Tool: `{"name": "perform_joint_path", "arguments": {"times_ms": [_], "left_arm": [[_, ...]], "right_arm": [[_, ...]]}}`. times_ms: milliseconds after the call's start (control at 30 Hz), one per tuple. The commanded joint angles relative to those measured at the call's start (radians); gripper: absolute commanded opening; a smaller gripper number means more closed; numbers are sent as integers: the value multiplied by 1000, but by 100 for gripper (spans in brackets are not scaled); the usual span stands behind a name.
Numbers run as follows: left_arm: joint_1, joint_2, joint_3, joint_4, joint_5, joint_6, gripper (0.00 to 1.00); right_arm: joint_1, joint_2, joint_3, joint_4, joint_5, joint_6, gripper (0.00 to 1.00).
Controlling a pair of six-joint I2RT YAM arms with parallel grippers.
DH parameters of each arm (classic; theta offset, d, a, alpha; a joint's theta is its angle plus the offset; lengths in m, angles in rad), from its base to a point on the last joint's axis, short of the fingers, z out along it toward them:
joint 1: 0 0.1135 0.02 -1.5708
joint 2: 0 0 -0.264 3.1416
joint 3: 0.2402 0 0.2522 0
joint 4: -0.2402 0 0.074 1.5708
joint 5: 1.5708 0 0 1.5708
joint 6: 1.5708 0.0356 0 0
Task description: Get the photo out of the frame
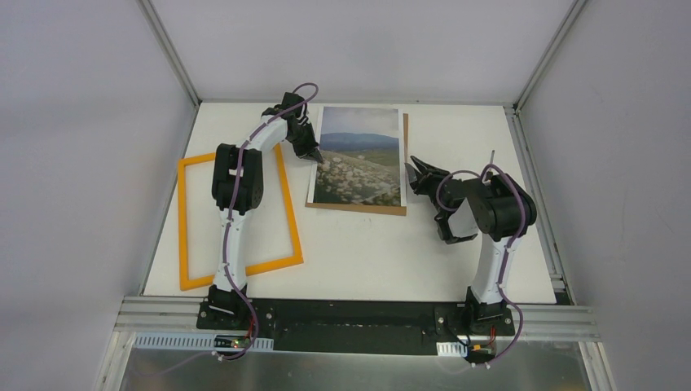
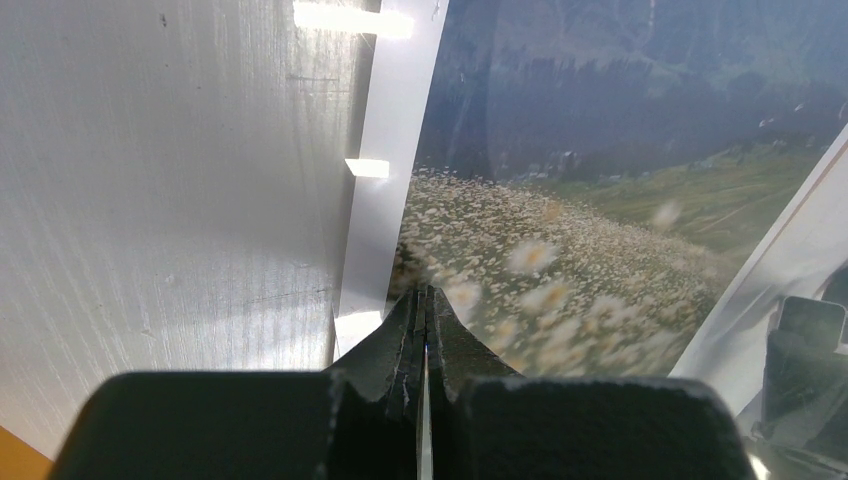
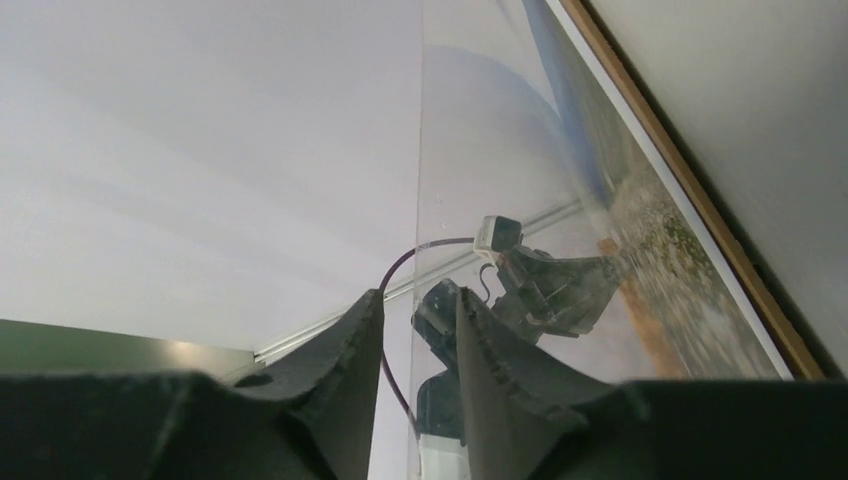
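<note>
Plainly the frame (image 1: 261, 269) is out of the way. It lies flat on the left of the bench (image 1: 367, 252), under my left arm, with only bench showing inside it. The photo (image 1: 363, 159) lies face up at the far middle on the brown backing board (image 1: 358, 208), which shows along its right and near edges. So I judge the step in hand is getting the photo off that board.

My left tool (image 2: 425, 300) is shut, with its tips down on the photo near its left border. My right tool (image 3: 418, 298) stands partly open just beside the board's right edge, gripping nothing.

To do this well I would raise the left edge only a little, peel slowly, and let the right tool pin the board so it does not ride along. The photo looks thin and glossy, so a hard tug could crease it.

The frame's far right corner is near my left tool, and the bench's far edge is close behind the photo. The open room is the near middle, between the photo and my arm bases.
</note>
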Motion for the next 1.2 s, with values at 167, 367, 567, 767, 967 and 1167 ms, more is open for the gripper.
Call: {"name": "perform_joint_path", "arguments": {"times_ms": [167, 367, 567, 767, 967, 1167], "left_arm": [[-1, 29, -47, -103, -40, 47, 0], [-1, 23, -52, -103, -43, 52, 0], [1, 19, -68, -103, -47, 57, 0], [2, 20, -69, -103, -45, 62, 0], [8, 15, -69, -104, -40, 65, 0], [20, -4, -80, -104, -49, 71, 0]], "right_arm": [[35, -36, 16, 25, 113, 446, 27], [46, 4, 80, 25, 200, 474, 27], [62, 11, 93, 25, 265, 496, 25], [52, -11, 38, 24, 78, 433, 36], [19, -47, -112, 16, -128, 324, 23], [-22, -114, -203, -71, -337, 178, 25]]}}
